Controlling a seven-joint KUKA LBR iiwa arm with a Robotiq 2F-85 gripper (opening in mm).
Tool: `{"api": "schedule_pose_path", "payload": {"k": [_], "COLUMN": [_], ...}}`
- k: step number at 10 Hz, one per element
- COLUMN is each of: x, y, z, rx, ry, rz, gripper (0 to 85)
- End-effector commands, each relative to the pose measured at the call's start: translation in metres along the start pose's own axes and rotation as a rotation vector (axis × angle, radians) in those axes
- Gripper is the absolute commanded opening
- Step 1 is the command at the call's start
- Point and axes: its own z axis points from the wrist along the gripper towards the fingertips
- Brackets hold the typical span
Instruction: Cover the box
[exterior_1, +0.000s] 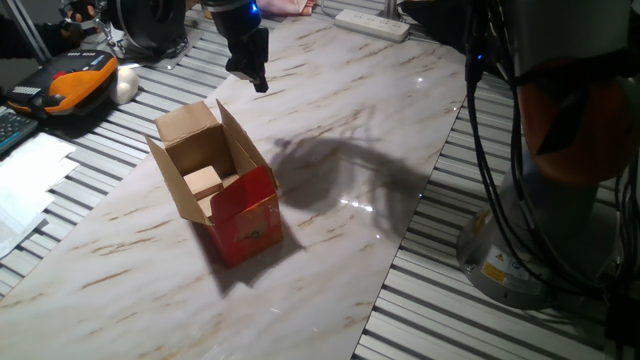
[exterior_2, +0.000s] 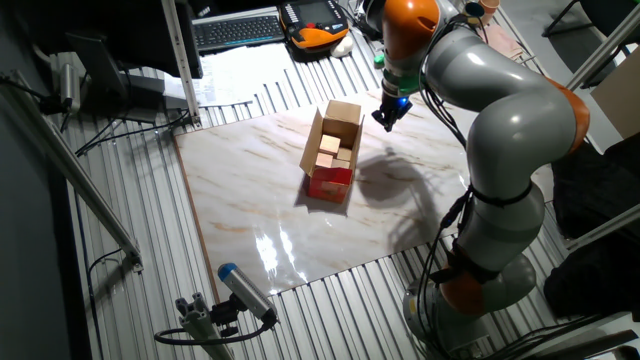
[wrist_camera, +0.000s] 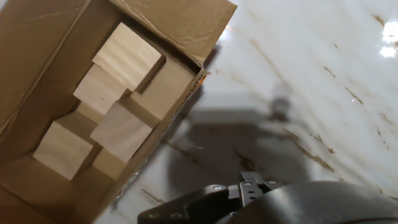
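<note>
The box stands open on the marble slab, glossy red outside and brown inside, with its flaps up. Several pale wooden blocks lie inside. The box also shows in the other fixed view and fills the left of the hand view. My gripper hangs above the slab beyond the box's far side, apart from it and holding nothing. Its dark fingers taper to one tip and look shut. It also shows in the other fixed view.
A white power strip lies at the slab's far end. An orange and black device and papers sit on the ribbed table to the left. My arm's base and cables stand to the right.
</note>
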Motion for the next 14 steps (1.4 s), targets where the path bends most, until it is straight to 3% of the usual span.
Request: {"api": "schedule_pose_path", "payload": {"k": [1,2,3,4,9,11,12,14], "x": [0.000,0.000,0.000,0.000,0.000,-0.013,-0.025,-0.045], "y": [0.000,0.000,0.000,0.000,0.000,0.003,0.005,0.009], "z": [0.000,0.000,0.000,0.000,0.000,-0.011,-0.020,-0.034], "rx": [-0.002,-0.040,-0.085,-0.077,-0.085,-0.098,-0.096,-0.092], "ry": [-0.022,-0.033,-0.021,-0.018,-0.060,-0.028,-0.014,-0.007], "rz": [0.002,0.015,0.033,0.043,0.102,0.116,0.125,0.145], "gripper": [0.0,0.0,0.0,0.0,0.0,0.0,0.0,0.0]}}
